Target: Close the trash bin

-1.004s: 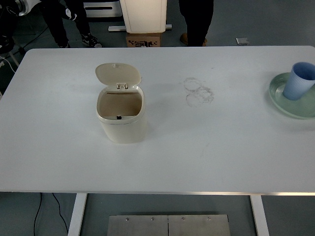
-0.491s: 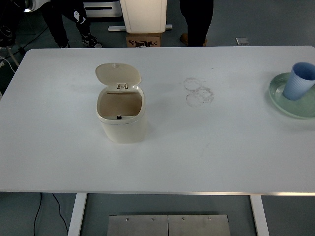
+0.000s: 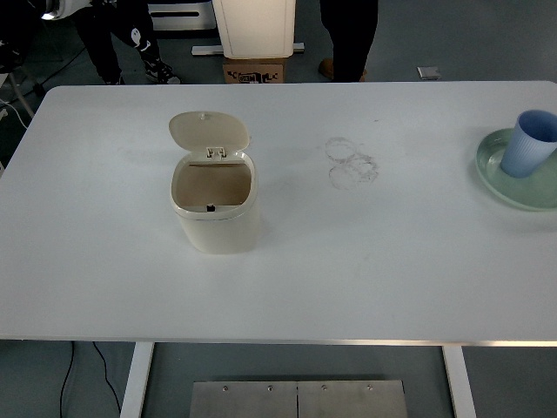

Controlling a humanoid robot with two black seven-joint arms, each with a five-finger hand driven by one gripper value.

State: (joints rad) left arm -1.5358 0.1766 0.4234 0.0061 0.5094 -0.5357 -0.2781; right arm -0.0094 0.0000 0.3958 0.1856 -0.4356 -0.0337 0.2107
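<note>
only the person's legs at the top have moved; no robot hand shows. cream trash bin stands open, lid tipped back, on the white table.

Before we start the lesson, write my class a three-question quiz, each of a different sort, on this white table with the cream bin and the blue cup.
1. True or false: the round hinged lid of the cream plastic trash bin stands open.
2. Multiple choice: the light blue cup stands on A) the bare white table, B) the pale green plate, C) the bin.
3. Fill in: the faint ring-shaped stains lie to the ______ of the bin in the picture.

Key: 1 true; 2 B; 3 right.
</note>
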